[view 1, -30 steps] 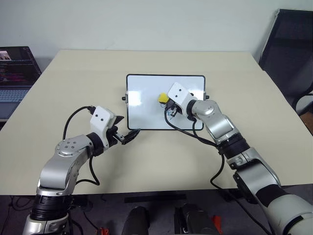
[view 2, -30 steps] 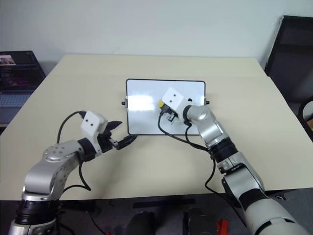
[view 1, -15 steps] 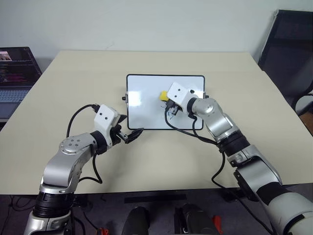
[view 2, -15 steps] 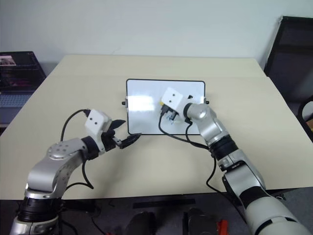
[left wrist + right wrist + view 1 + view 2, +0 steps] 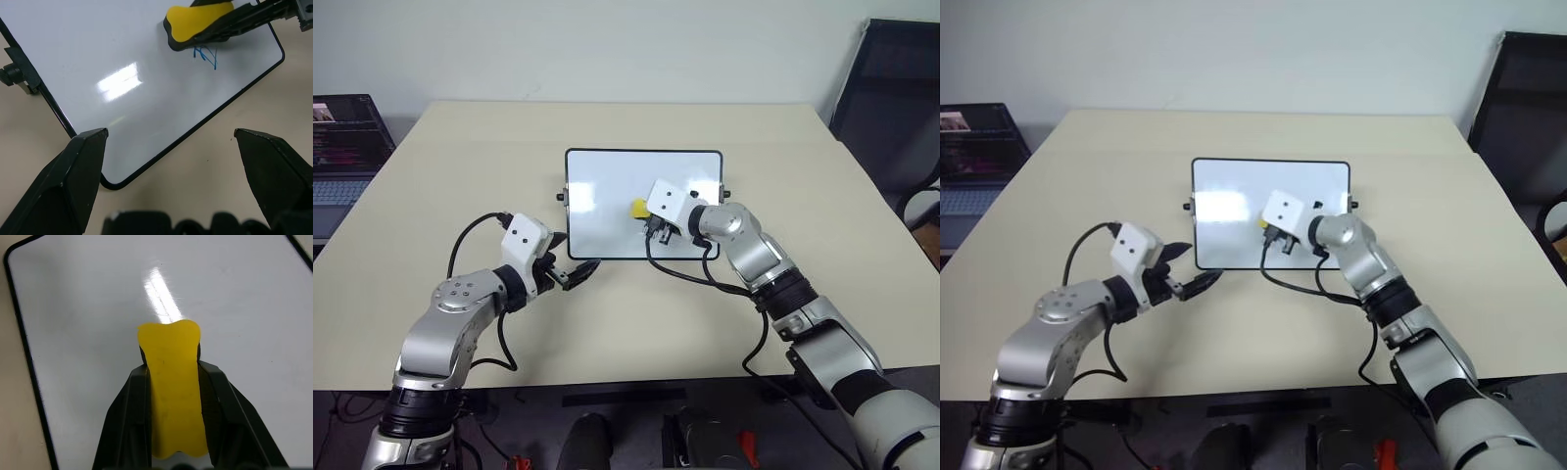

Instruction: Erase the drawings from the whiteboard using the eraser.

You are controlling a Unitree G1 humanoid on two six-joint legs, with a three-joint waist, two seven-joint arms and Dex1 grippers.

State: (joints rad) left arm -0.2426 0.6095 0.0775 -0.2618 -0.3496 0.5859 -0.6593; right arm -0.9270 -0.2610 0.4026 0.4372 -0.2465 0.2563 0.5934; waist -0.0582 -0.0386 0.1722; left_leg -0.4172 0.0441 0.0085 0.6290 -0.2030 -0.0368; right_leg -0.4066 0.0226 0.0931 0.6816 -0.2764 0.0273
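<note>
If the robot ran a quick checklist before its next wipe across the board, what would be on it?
1. Eraser gripped firmly in the right gripper: ok.
2. Eraser over the whiteboard: ok.
3. Any drawing left: yes, a blue scribble beside the eraser: not ok.
4. Left gripper open at the board's near corner, steadying it: cannot tell whether it touches.
5. Eraser pressed flat on the surface: cannot tell.

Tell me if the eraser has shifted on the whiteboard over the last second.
Yes. The eraser, gripped by the right gripper, has slid slightly toward the near edge of the whiteboard, judged against its black frame.
</note>
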